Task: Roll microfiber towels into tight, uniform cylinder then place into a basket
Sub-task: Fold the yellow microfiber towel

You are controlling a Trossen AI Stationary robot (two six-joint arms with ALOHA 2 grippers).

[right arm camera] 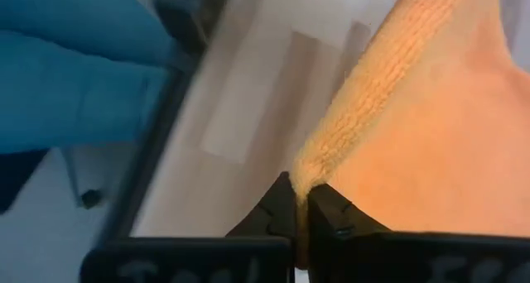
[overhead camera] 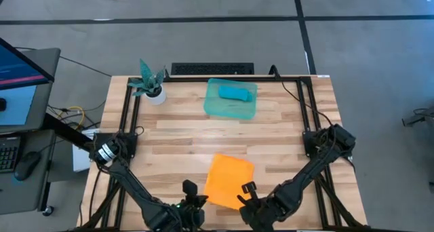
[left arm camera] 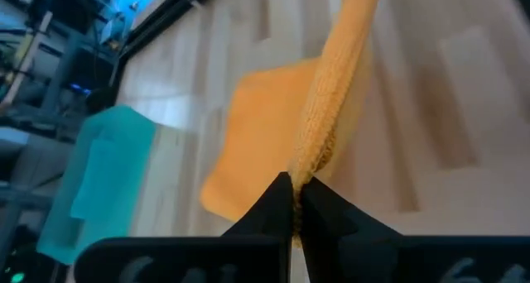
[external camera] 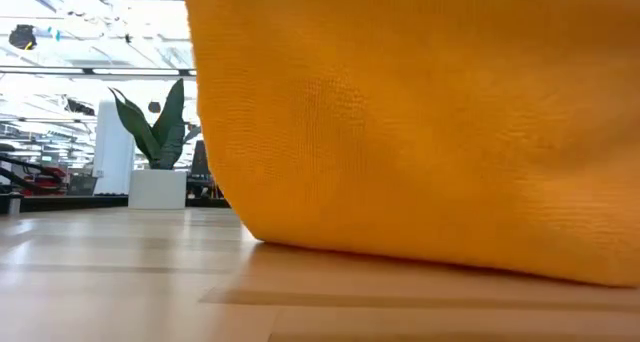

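High view: the orange towel (overhead camera: pixel 228 180) is held up at the table's (overhead camera: pixel 183 137) near edge, between the left gripper (overhead camera: pixel 193 199) and right gripper (overhead camera: pixel 245 195); the turquoise towel (overhead camera: pixel 236 92) sits rolled in the green basket (overhead camera: pixel 230 108) at the far side.

Low view: orange cloth hangs limp, filling most of the frame.

Left wrist view: jaws are pinched tight on a towel corner.

Right wrist view: jaws clamp the other near corner. Soft and light, it seems best gripped by its corners.

Robotics lab: framed workbench (overhead camera: pixel 285 123), monitor (overhead camera: pixel 17 66).
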